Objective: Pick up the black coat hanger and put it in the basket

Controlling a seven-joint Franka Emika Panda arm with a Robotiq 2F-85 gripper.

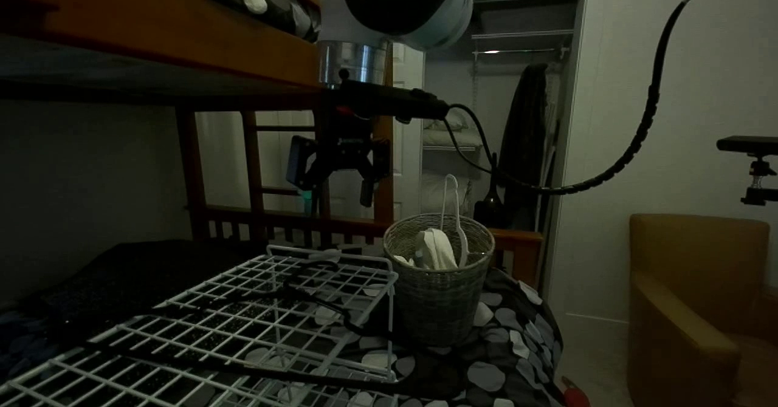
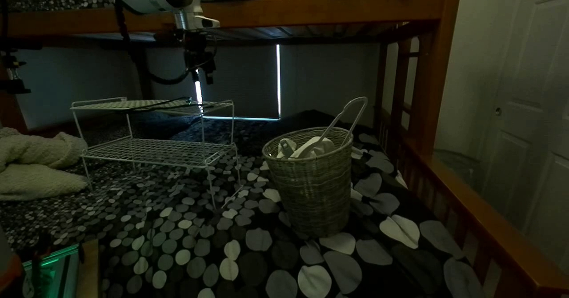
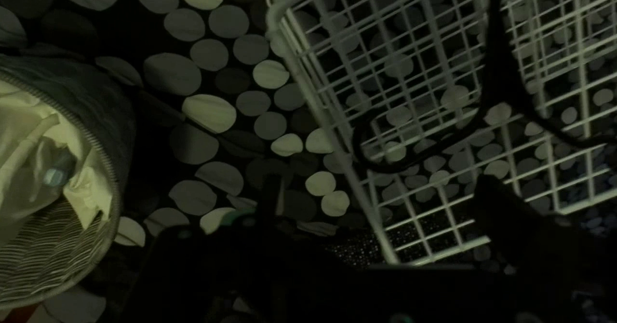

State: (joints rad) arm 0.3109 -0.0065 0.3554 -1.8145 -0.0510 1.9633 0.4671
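Observation:
The black coat hanger (image 1: 293, 293) lies on top of the white wire grid (image 1: 267, 334) in an exterior view. It is a thin dark line on the grid's upper level in an exterior view (image 2: 155, 105). Its neck and hook show in the wrist view (image 3: 502, 89). The basket (image 1: 439, 310) stands upright on the bed beside the grid; it also shows in an exterior view (image 2: 311, 191) and at the left of the wrist view (image 3: 107, 159). My gripper (image 1: 333, 179) is open and empty above the grid, apart from the hanger. Its dark fingers spread in the wrist view (image 3: 381, 185).
A white hanger (image 1: 460, 237) and white pieces (image 1: 436, 249) stick up in the basket. The upper bunk's wooden rail (image 2: 320, 11) runs above the bed. A wooden footboard (image 2: 484, 227) stands beyond the basket. A fleece blanket (image 2: 40, 169) lies beside the grid.

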